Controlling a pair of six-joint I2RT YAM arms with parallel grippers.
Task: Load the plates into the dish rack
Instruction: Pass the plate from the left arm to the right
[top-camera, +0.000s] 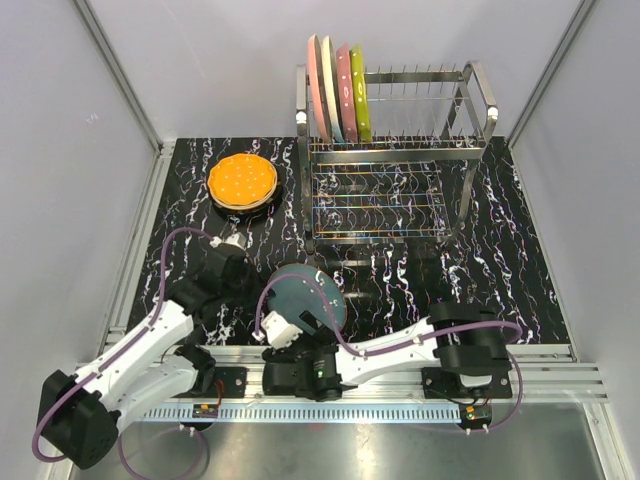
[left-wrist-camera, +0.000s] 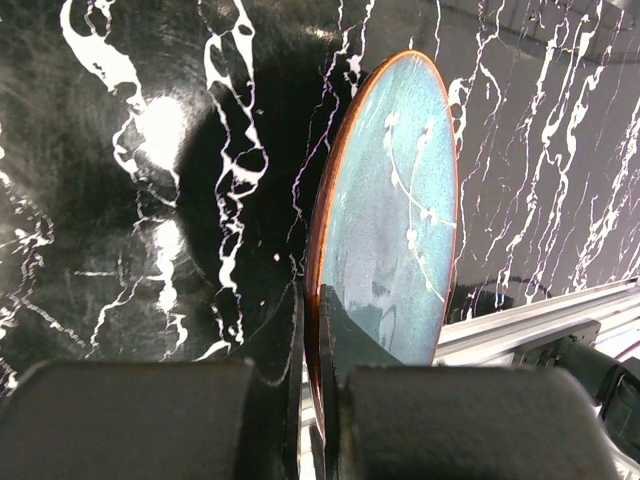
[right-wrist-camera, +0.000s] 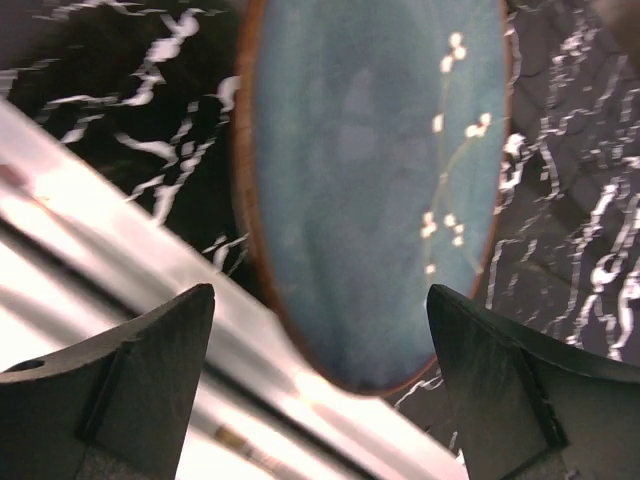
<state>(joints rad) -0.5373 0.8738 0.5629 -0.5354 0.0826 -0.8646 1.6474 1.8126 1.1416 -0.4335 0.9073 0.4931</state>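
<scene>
A teal plate (top-camera: 308, 297) with a brown rim is held tilted, its face turned up, over the black marbled mat, close to the arm bases. My left gripper (left-wrist-camera: 310, 296) is shut on the teal plate's (left-wrist-camera: 392, 210) rim, one finger on each face; from above the left gripper (top-camera: 262, 292) sits at its left edge. My right gripper (right-wrist-camera: 320, 300) is open, its fingers wide apart and clear of the teal plate (right-wrist-camera: 370, 180) ahead of them. The dish rack (top-camera: 400, 150) stands at the back with several plates (top-camera: 338, 90) upright at its left end. An orange plate (top-camera: 242, 180) tops a stack on the mat.
The metal rail (top-camera: 400, 385) carrying the arm bases runs along the near edge. Grey walls enclose the mat on the left, back and right. The rack's lower tier (top-camera: 375, 205) juts toward the arms.
</scene>
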